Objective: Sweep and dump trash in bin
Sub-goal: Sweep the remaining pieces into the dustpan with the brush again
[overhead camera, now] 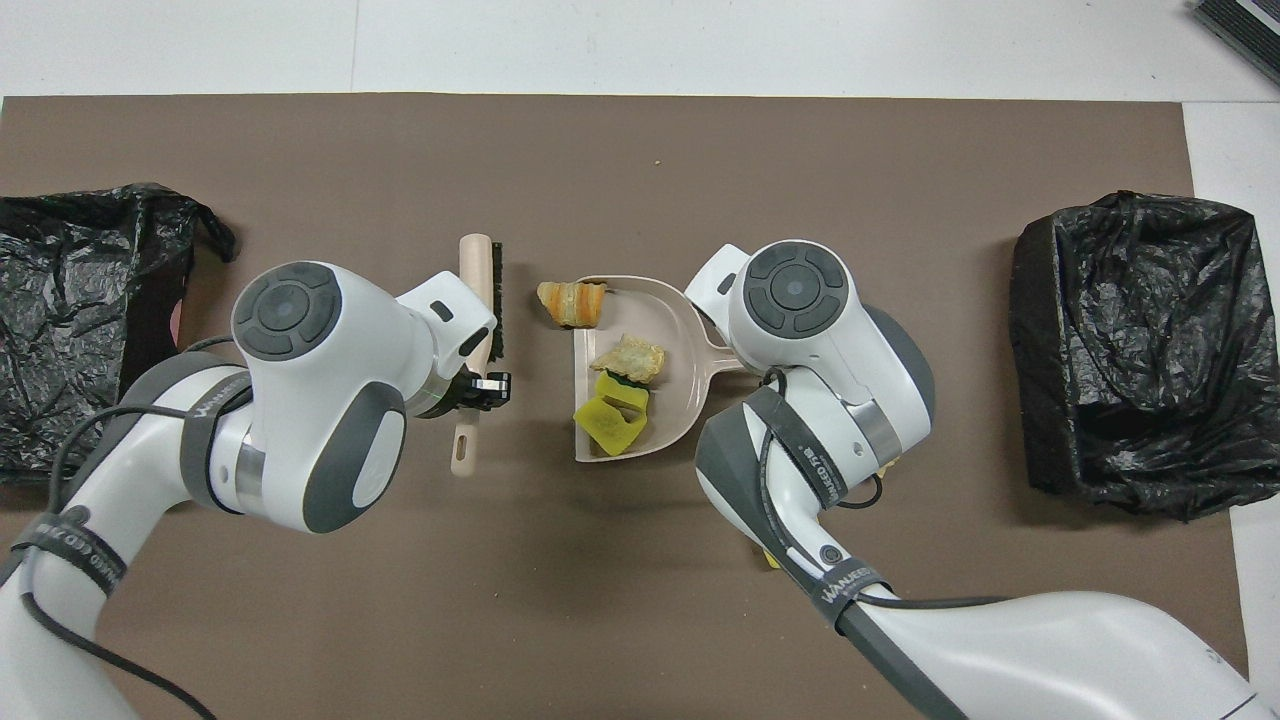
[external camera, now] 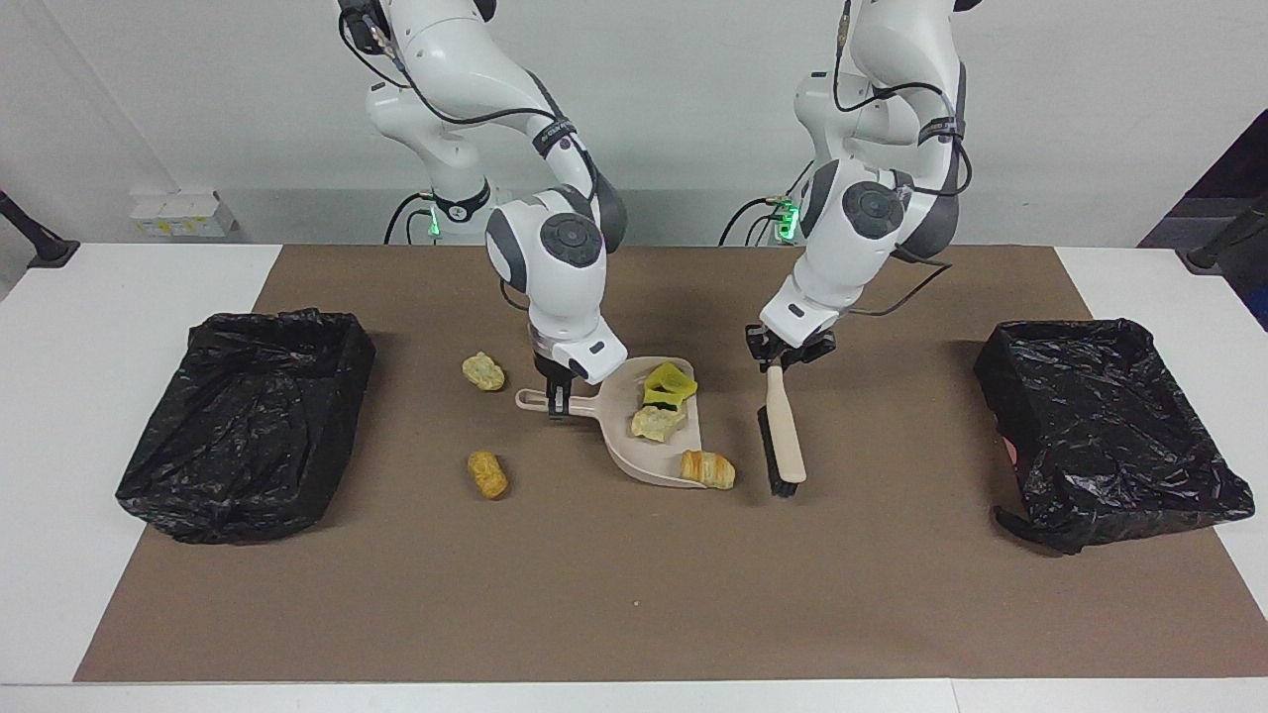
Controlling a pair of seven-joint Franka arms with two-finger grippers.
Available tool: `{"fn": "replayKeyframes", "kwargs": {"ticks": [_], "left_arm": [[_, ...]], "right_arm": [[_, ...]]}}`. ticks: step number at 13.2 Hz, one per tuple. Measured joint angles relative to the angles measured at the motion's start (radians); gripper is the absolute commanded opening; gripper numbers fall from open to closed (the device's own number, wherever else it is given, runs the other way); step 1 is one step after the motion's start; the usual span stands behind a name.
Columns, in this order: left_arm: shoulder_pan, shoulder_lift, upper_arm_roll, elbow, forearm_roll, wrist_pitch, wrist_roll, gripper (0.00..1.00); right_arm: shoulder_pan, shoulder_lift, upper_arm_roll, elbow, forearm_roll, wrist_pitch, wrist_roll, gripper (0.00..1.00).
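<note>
Brown matting covers the bench [external camera: 892, 594]. Left gripper [external camera: 783, 358] fingers clench the beige bristle brush [external camera: 785, 436]; right gripper [external camera: 557, 396] fingers grasp the beige plastic dustpan [external camera: 619, 451]. Golden bread-like lump [external camera: 707, 468] teeters at the dustpan's five o'clock lip: sweep low toward nine o'clock, pan steady.
</note>
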Motion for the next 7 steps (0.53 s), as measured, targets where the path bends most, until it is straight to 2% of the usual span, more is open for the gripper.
{"fn": "replayKeyframes", "kwargs": {"ticks": [2,7], "left_arm": [[-0.027,0.021,-0.009,0.000,0.000,0.012,0.001,0.00],[-0.116,0.018,-0.012,0.000,-0.001,0.001,-0.037,0.00]], "right_arm": [[0.000,0.000,0.000,0.000,0.000,0.000,0.000,0.00],[0.000,0.000,0.000,0.000,0.000,0.000,-0.001,0.00]]}}
